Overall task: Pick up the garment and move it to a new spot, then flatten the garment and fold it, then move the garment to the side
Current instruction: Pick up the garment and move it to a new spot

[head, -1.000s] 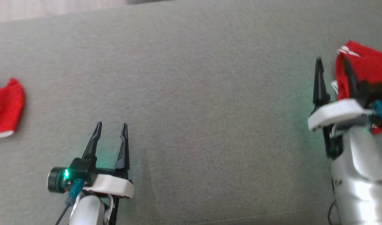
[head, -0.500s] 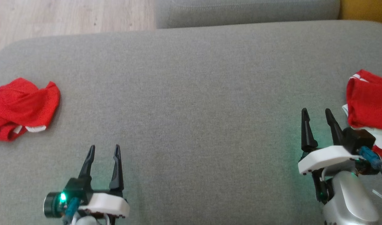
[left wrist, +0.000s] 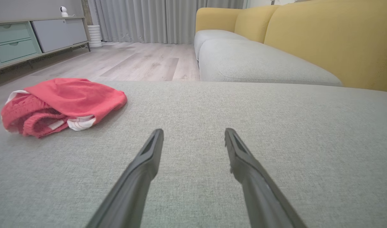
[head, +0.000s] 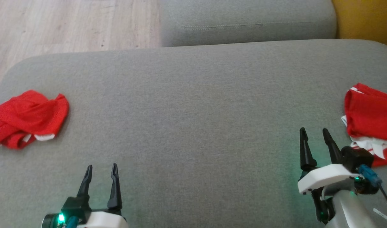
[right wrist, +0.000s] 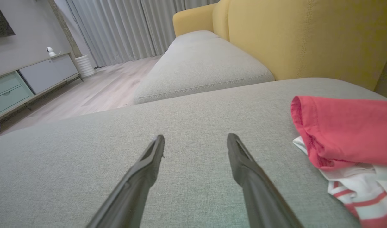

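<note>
Fingers of left gripper spread apart and empty, at lower left of head view, over bare fabric. Right gripper likewise parted, gripping nothing, at lower right. Under both, wide grey cushion across most of frame. Behind it at top centre, second grey cushion. Wooden floor at upper left. Yellow backrest in upper right corner. Crumpled red garment at left edge of wide cushion, well apart from left gripper. Another red garment at right edge, just beside right gripper but not touching, lying on white striped cloth.
</note>
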Available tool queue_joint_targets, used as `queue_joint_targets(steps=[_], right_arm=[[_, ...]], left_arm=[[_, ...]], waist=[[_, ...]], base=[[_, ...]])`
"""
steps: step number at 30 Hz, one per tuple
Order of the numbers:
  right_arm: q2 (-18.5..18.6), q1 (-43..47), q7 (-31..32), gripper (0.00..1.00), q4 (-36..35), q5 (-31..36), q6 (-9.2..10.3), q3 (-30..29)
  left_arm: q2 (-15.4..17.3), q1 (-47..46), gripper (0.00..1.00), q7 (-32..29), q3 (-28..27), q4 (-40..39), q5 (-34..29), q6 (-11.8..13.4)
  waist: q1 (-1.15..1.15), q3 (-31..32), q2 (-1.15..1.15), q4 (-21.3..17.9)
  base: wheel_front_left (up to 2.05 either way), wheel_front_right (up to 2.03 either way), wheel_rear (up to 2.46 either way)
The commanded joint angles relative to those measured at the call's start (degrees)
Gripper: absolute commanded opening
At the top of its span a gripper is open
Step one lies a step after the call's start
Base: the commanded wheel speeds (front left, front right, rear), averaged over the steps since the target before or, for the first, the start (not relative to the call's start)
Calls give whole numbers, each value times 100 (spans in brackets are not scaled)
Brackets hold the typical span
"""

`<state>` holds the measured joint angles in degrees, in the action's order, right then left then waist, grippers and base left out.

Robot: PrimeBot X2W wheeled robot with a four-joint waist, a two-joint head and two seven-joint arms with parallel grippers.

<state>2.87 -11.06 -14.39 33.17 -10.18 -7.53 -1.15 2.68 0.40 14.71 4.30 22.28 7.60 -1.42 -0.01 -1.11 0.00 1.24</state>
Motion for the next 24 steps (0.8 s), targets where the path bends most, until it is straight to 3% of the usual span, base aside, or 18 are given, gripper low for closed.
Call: queue_joint_targets(steps=[1,6,18,24], right_arm=[[1,-151,-61,100,-162,-35,4,170],[1,-121,-61,100,-137,-31,4,264],[1,-60,-61,100,1,-272,4,761],[1,-96,-61,100,56,-383,4,1044]], left_arm=[[21,-157,100,29,-196,-179,20,46],[21,-199,100,29,-179,-152,41,53],[20,40,100,29,-551,-10,98,152],[20,206,100,29,-995,1,166,143]], waist=[[1,-21,0,71],[1,-150,0,453],[1,-214,0,2094],[1,-255,0,2412]], base=[[0,0,0],[0,0,0],[0,0,0],[0,0,0]])
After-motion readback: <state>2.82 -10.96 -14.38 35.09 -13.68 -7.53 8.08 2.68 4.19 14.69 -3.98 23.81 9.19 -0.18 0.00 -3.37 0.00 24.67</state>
